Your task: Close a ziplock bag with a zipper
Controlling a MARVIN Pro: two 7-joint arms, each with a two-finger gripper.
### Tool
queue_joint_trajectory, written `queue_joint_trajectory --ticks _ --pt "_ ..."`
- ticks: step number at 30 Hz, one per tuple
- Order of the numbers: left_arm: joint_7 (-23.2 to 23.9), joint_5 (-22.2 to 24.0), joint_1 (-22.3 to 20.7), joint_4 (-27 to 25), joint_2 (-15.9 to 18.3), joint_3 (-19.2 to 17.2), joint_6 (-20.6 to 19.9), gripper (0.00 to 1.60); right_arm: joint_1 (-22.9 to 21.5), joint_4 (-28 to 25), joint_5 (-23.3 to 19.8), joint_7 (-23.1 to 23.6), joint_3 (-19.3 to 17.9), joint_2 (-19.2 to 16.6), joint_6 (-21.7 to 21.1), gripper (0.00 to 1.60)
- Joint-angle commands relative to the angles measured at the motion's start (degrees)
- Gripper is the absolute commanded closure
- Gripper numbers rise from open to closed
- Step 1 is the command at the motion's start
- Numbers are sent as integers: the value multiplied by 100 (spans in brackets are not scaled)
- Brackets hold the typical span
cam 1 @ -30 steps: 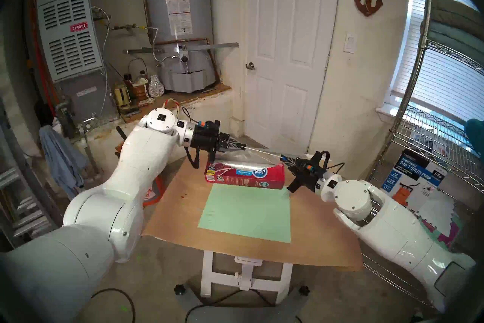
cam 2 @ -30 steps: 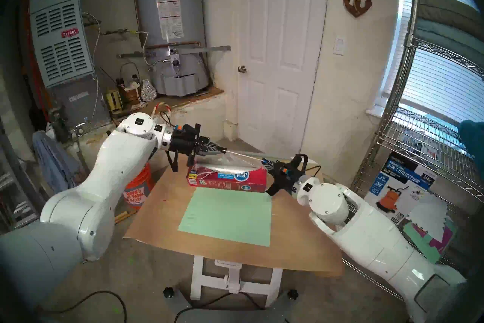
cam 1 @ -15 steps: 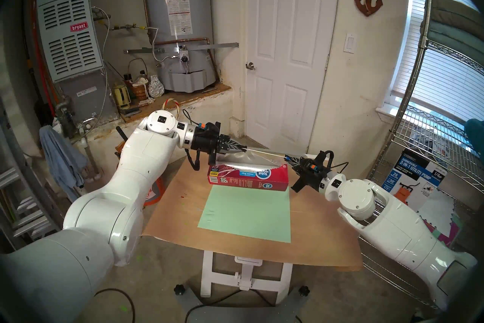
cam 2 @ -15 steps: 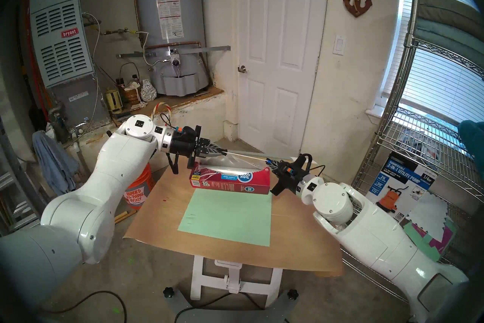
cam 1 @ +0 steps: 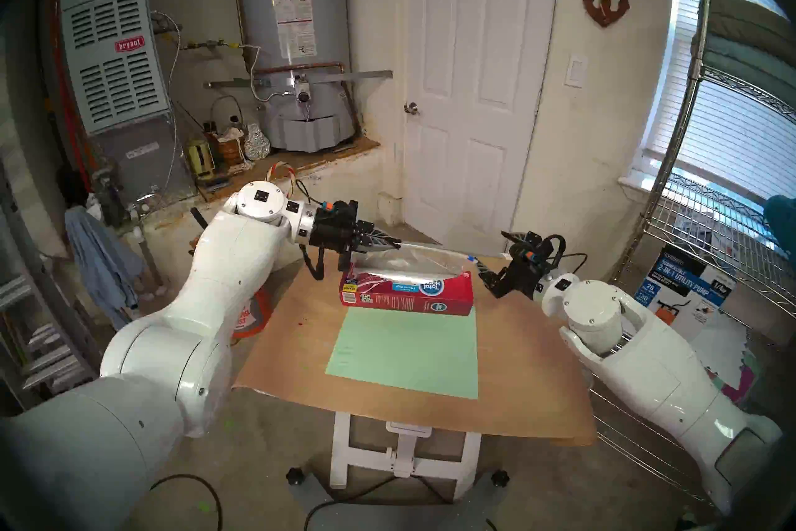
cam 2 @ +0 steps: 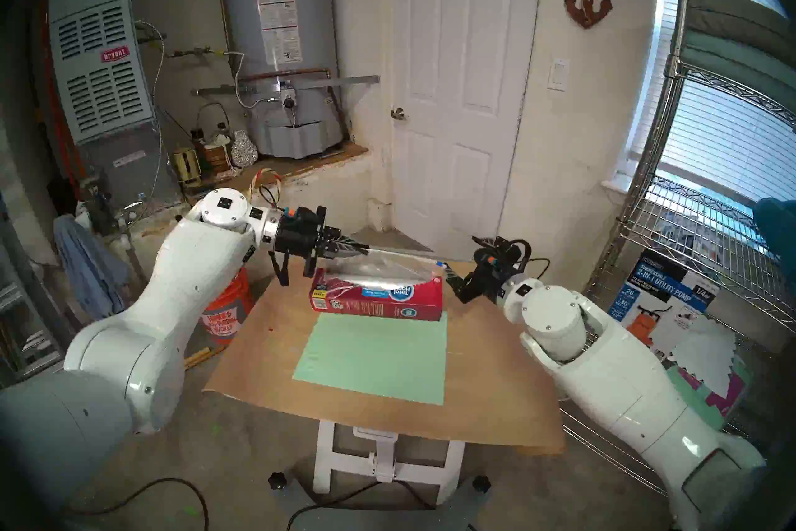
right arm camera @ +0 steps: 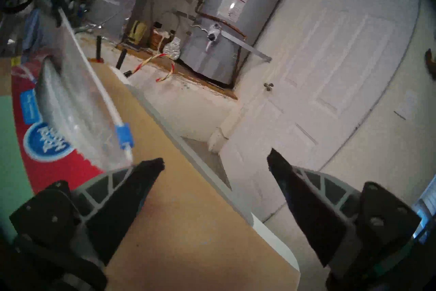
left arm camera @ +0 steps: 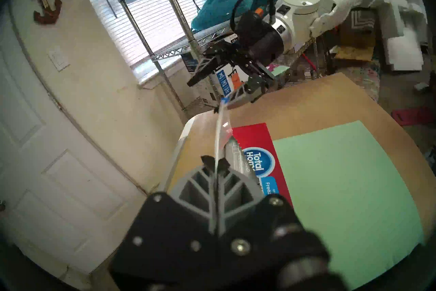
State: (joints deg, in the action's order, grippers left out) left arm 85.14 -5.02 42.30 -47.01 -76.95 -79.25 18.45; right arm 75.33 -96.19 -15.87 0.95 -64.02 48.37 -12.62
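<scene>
Ziplock bag lower part hidden inside red box; right wrist view blurred at left edge.

I work in a home utility room: a water heater, Bryant furnace, panelled door and wire shelving.

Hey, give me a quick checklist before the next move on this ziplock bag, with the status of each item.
1. Left claw shut on the ziplock bag top strip: ok.
2. Right claw open, holding nothing: ok.
3. Zipper slider at the strip's right end: ok.
4. Strip sealed along its whole length: cannot tell.
5. Bag free of the red box: not ok, its lower part sits in the box.
</scene>
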Motion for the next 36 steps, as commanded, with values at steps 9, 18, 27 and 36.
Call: queue_joint_trajectory --ticks 9,18,27,36 --pt "-14 130 20 -114 -275 3 -114 160 -920 337 -1221 -1356 -745 1206 -648 0" --pt "-14 193 133 -410 -275 -35 -424 23 -1085 742 -1570 -2346 -917 1828 -791 0" --pt "-68 693 -11 -606 -174 -630 -718 0 -1161 903 -1566 -3068 -973 2174 -770 0" --pt "-1055 370 -394 -488 -153 -1169 -957 0 -1368 1133 -1507 -3583 -1021 2365 -660 0"
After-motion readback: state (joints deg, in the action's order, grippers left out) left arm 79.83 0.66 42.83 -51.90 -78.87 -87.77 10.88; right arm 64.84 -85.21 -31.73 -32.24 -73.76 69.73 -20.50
